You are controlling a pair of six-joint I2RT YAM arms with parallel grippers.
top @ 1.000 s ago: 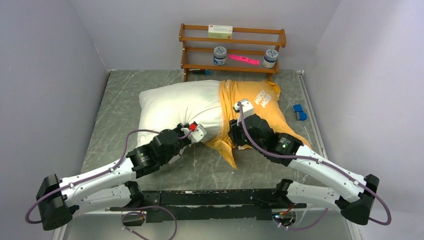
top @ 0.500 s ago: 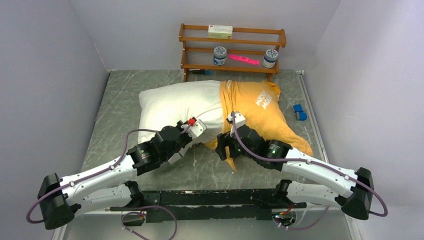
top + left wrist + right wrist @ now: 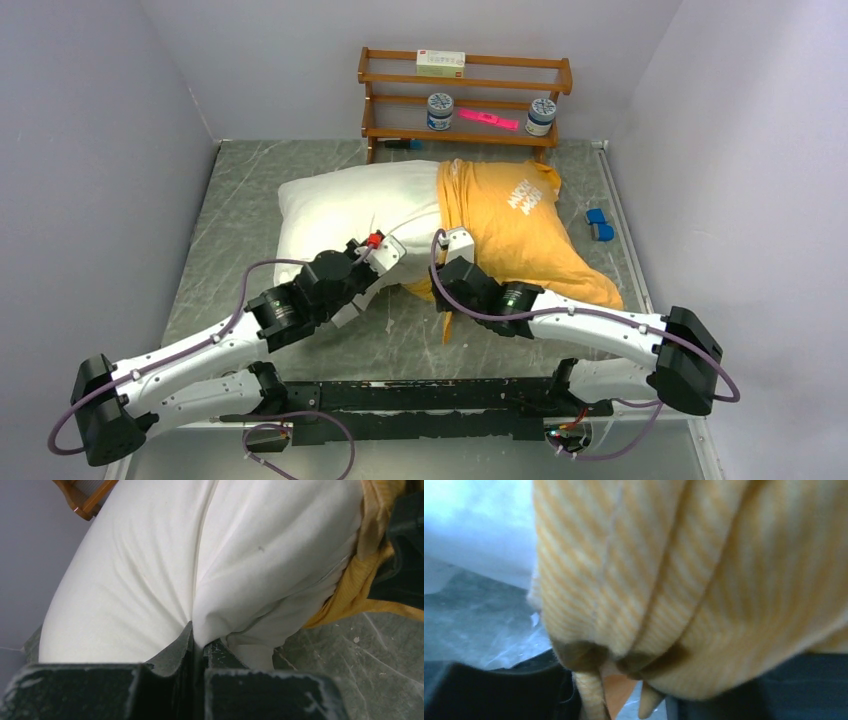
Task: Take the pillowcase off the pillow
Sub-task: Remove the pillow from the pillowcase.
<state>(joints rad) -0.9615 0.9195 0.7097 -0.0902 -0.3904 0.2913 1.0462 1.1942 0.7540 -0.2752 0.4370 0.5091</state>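
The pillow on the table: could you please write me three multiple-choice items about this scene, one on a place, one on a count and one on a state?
1. In the top view, which part of the pillow does the pillowcase cover?
A) the right end
B) the left end
C) all of it

2. How many jars stand on the shelf?
A) one
B) two
C) four

3. What is the left gripper doing?
A) hanging open in the air
B) pinching orange cloth
C) pinching white pillow cloth

Answers:
1 A, since the left end lies bare and white.
2 B, with one jar on each side of the pink thing.
3 C, because the left wrist view shows white cloth clamped in it.
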